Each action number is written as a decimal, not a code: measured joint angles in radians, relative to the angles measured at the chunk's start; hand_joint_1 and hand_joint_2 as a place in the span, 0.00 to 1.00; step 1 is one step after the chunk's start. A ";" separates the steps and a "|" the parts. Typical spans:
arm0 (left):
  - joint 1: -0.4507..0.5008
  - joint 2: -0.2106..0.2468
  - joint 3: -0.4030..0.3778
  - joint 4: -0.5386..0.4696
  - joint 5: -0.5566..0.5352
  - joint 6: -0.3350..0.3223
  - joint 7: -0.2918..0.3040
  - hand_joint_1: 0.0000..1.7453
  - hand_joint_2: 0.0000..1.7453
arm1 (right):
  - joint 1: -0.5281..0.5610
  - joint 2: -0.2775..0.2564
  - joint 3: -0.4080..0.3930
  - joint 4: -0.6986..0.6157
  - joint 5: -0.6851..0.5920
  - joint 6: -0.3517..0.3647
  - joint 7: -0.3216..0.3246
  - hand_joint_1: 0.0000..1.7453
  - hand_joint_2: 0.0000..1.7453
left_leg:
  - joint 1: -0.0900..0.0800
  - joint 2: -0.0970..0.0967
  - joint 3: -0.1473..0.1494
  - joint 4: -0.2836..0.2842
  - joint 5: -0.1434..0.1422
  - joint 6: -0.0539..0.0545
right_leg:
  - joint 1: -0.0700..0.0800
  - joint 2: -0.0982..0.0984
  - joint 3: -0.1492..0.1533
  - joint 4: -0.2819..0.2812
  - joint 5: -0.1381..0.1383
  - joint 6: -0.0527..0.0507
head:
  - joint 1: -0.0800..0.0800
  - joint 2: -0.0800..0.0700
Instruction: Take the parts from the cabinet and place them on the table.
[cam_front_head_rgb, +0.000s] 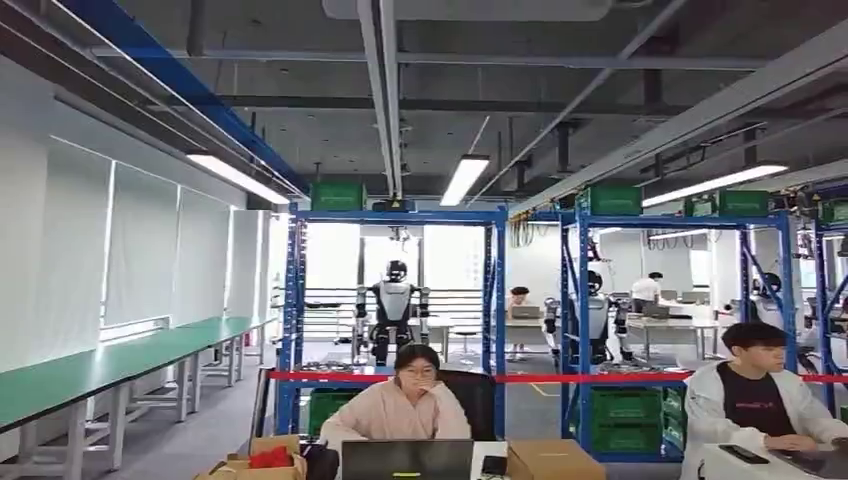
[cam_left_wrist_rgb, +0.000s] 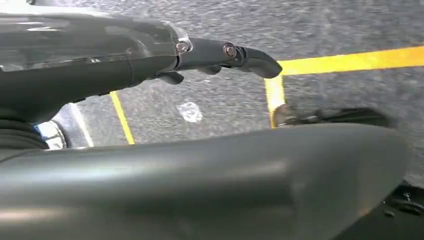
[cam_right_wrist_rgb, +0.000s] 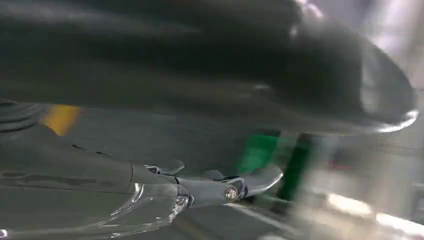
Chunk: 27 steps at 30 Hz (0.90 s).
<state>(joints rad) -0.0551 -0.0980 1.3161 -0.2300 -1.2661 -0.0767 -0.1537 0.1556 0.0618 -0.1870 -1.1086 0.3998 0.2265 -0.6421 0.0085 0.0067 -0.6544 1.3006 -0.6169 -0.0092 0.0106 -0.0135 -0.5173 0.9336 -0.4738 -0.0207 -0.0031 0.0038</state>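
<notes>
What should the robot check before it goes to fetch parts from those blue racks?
1. Left robot hand free: ok, fingers extended over the grey floor, holding nothing.
2. Right robot hand free: ok, nothing in it, though the view is blurred.
3. Blue rack in sight: ok, straight ahead.
4. Path to it: not ok, a person in pink sits at a laptop in between, and red tape crosses the racks.
5. Parts located: cannot tell, too far.
</notes>
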 joint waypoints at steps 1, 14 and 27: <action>0.000 0.000 0.000 0.000 -0.002 0.000 -0.001 0.00 0.00 | -0.017 -0.002 -0.013 0.085 0.014 -0.027 -0.004 0.00 0.00 | 0.001 0.000 0.028 -0.023 0.045 -0.002 | -0.002 0.000 -0.025 0.013 0.007 0.004 | 0.000 0.000; -0.007 0.000 0.002 0.000 -0.027 -0.001 -0.004 0.00 0.00 | -0.147 -0.040 -0.176 0.729 0.080 -0.219 0.207 0.00 0.00 | -0.001 0.005 0.150 -0.318 0.094 0.059 | -0.013 0.008 -0.170 0.299 -0.171 0.069 | 0.000 0.000; -0.016 -0.002 0.002 0.000 -0.053 -0.006 0.002 0.00 0.00 | -0.181 -0.020 -0.306 0.876 0.073 -0.278 0.701 0.00 1.00 | -0.006 0.006 0.031 -0.253 0.087 0.013 | -0.003 0.002 0.114 -0.033 -0.056 -0.004 | 0.000 0.000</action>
<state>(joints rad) -0.0706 -0.0996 1.3184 -0.2300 -1.3195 -0.0824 -0.1514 -0.0257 0.0420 -0.4929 -0.2327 0.4726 -0.0519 0.0589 0.0023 0.0123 -0.6233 1.0479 -0.5303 0.0040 0.0080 -0.0116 -0.4036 0.9009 -0.5294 -0.0248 -0.0031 0.0038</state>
